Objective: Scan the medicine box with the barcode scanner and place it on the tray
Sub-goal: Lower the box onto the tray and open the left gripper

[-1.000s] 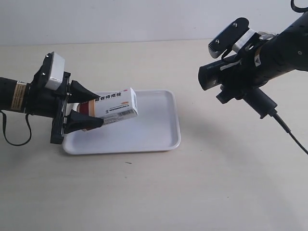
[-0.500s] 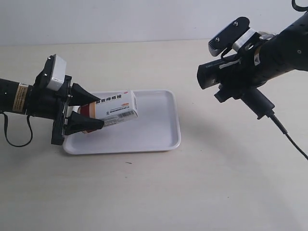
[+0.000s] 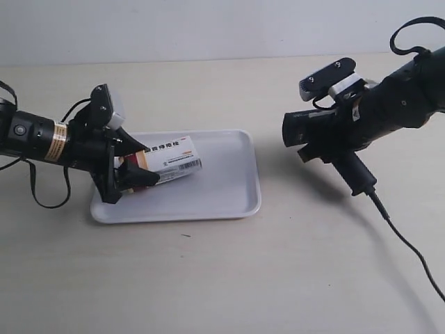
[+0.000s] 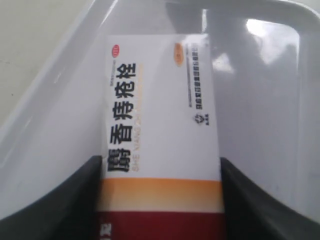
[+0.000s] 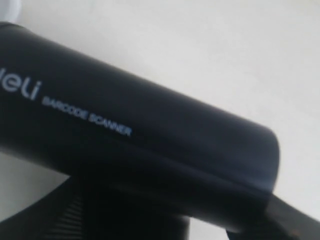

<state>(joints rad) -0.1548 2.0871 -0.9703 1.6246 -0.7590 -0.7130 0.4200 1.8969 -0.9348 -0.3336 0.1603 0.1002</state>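
medicine box (image 3: 170,161) lengthwise across tray (image 3: 222,198) (apparently tilted)

medicine box (image 4: 162,120) in hand (image 4: 160,200), over tray (image 4: 270,100)

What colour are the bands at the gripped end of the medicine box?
Orange above dark red on the medicine box; clearest in the left wrist view.

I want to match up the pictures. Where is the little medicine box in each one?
Exterior view: the medicine box is left of the middle, tilted over the white tray, held in the left hand.
Left wrist view: the box fills the middle, between two black fingers.
Right wrist view: not in it; only the black scanner shows.
Shared landmark: the tray, under the box in both views.
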